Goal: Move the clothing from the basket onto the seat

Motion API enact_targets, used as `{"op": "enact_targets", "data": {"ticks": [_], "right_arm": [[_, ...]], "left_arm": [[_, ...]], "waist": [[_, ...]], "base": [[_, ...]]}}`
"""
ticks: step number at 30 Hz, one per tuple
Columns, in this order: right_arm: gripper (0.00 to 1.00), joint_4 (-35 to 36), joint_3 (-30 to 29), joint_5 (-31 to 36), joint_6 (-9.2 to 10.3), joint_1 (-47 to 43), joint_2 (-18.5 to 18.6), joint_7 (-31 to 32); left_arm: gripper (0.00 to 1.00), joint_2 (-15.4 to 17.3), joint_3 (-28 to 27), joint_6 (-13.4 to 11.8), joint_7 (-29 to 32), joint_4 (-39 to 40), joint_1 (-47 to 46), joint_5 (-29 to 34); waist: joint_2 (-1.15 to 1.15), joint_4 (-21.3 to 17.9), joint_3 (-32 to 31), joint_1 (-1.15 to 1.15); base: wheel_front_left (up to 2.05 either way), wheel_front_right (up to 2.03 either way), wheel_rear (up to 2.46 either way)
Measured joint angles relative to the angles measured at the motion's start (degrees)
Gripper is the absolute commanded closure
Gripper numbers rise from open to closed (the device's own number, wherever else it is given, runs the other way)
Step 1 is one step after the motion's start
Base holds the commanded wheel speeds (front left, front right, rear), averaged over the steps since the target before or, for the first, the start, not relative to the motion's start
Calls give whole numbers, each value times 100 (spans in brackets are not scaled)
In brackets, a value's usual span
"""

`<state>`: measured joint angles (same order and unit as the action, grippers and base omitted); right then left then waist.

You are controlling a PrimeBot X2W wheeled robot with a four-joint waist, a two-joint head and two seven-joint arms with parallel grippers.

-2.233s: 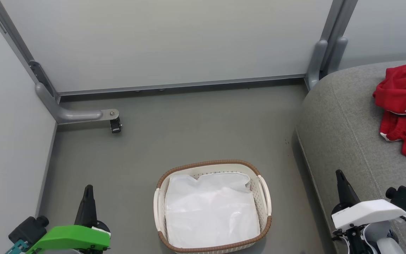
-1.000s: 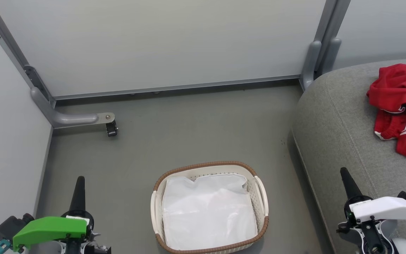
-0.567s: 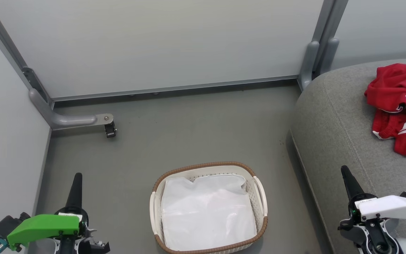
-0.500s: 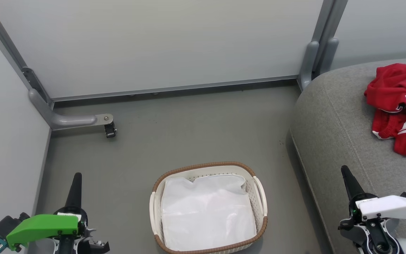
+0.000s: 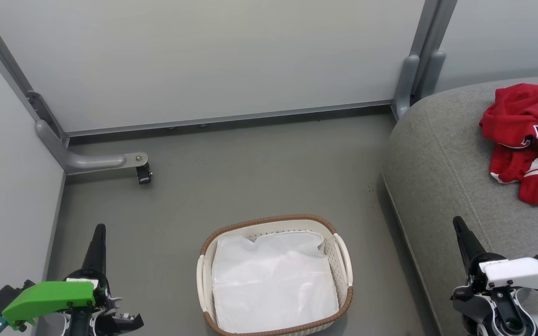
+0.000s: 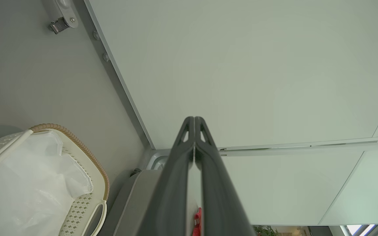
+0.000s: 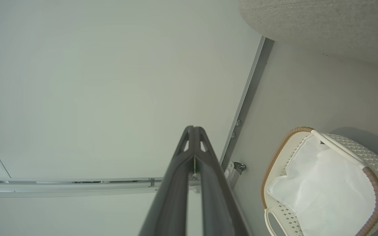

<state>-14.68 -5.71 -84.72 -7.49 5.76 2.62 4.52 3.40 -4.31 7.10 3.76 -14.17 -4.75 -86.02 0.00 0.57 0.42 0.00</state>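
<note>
Head view shows you the clothing (image 5: 526, 140) crumpled on the seat (image 5: 442, 177) at far right, lettering up, the heap cut by the frame edge. The basket (image 5: 269, 219), holding a white liner (image 5: 273, 280), stands on open floor (image 5: 250, 177) between your left claw (image 5: 100, 229) and right claw (image 5: 457, 221), both pinched closed and empty.

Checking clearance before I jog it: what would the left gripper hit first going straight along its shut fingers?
Probably the pale grey partition panel, above its metal base rail: the left gripper aims there in its wrist view, the way before it looking free. Depth is unclear.
</note>
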Motion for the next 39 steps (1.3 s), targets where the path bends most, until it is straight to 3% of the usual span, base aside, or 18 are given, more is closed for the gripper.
{"op": "enact_targets", "data": {"ticks": [20, 39], "right_arm": [[100, 55, -78, -756, 0, 17, 7, 209], [100, 57, -80, -758, 0, 19, 7, 209]], "left_arm": [[100, -2, -133, 22, 220, 8, -99, -684], [100, -12, -154, 27, 224, 10, -116, -697]], "waist": [[0, -57, -24, 0], [0, -57, -24, 0]], "base": [[0, 0, 0], [0, 0, 0]]}}
